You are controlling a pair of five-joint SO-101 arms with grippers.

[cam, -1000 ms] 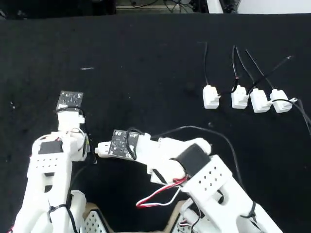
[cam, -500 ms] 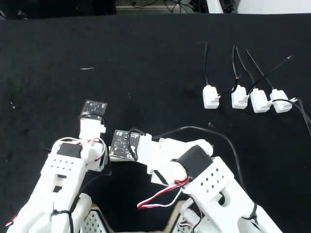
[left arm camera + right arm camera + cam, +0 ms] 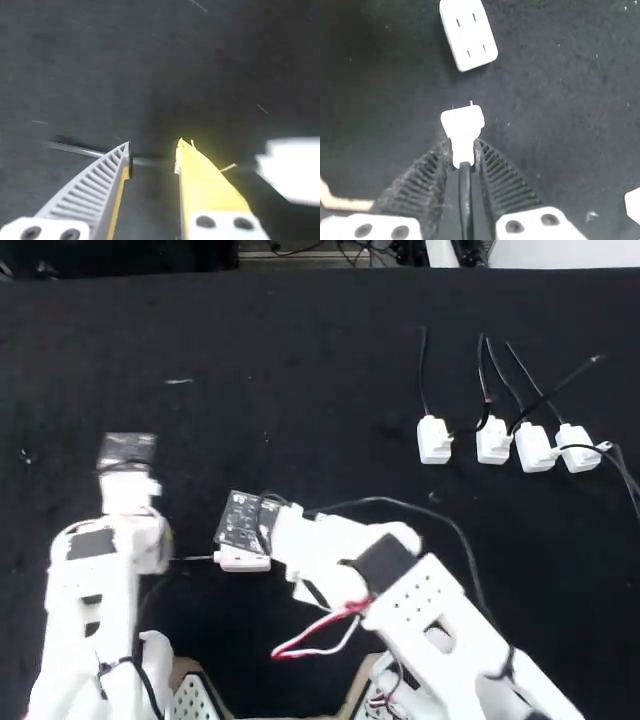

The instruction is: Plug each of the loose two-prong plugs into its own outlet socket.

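right end effector [image 3: 463, 148] low, gripping plug [image 3: 462, 122] (prongs outward)

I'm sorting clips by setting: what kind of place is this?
Probably a robotics lab bench: left arm and right arm side by side at a black-covered table, corded white plugs laid in a row, loose cables behind.

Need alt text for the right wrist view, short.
The right gripper is shut on a white two-prong plug, its black cord trailing back between the fingers. The prongs point toward a white outlet block lying apart from it on the black table.
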